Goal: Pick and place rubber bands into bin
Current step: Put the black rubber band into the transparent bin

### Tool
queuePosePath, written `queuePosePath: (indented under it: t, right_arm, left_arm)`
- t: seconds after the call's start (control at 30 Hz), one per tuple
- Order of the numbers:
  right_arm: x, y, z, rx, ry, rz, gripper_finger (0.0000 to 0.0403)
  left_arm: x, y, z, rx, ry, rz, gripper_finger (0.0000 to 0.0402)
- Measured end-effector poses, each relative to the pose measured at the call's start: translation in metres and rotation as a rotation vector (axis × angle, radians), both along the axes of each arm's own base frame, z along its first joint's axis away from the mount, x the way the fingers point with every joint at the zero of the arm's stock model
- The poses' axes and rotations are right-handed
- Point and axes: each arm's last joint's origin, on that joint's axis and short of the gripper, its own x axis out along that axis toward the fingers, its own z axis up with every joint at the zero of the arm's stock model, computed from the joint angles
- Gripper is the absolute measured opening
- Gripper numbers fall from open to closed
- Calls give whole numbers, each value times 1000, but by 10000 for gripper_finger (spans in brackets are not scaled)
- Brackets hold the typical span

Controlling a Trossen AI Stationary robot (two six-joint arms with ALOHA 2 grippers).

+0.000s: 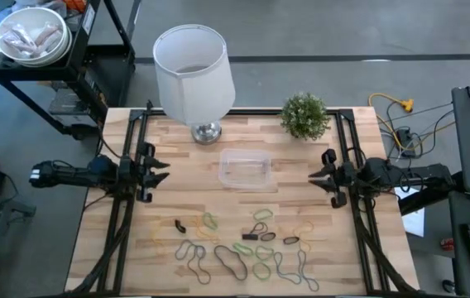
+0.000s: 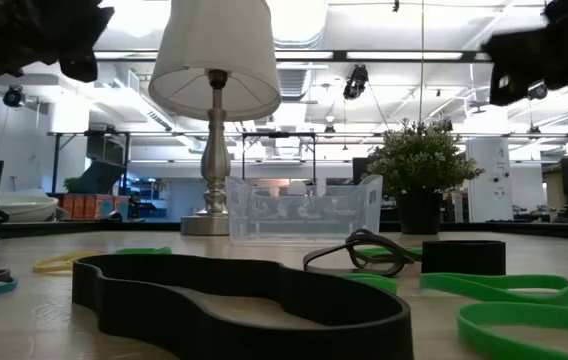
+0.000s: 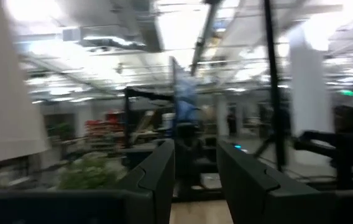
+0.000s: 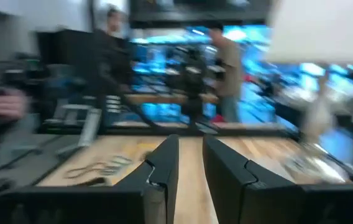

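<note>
1. We find the left gripper [image 1: 159, 171] held above the table's [image 1: 103, 240] left edge, and its fingers [image 3: 155, 177] stand parted with nothing between them.

2. The right gripper [image 1: 318, 175] hangs at the opposite edge, facing the left one across the table. Its fingers [image 4: 164, 168] show a narrow gap with bare wood visible through it, so this claw also carries nothing.

3. The bin [image 1: 244, 169] sits between the two claws, roughly midway, just in front of the lamp's [image 1: 194, 66] metal base. In the low view its clear walls [image 2: 304, 210] show no band that we can make out.

4. The rubber bands [image 1: 243, 244] lie loose on the wood, nearer the front edge than either claw. They spread from a black one [image 1: 180, 225] on the left claw's side to tan and brown ones [image 1: 291, 241] on the right claw's side. A wide black band [image 2: 244, 300] and green ones [image 2: 504, 290] fill the low view's foreground.

5. In our judgement the task stands at its opening step, with no band gripped and none binned.

6. The next move calls for one claw to swing forward and descend over a single band. Many loops overlap, so a clean pick favours an outlying band.

7. The potted plant [image 1: 304, 114] stands behind the right claw, clear of the working path.
</note>
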Motion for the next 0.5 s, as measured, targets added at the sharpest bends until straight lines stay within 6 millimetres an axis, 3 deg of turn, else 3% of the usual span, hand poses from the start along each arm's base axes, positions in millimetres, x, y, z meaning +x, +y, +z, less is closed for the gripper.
queuePosePath:
  t: [0.13, 0.27, 0.5]
  right_arm:
    - [-3, 5, 8, -96, -110, 147, 68]
    - [-5, 6, 13, -162, -175, 182, 68]
    - [-5, 6, 13, -258, -201, 157, 68]
  left_arm:
    - [4, -5, -3, 56, 51, -140, 105]
    - [12, -10, -2, 105, 140, -216, 105]
    - [41, -18, 27, 193, 219, -208, 105]
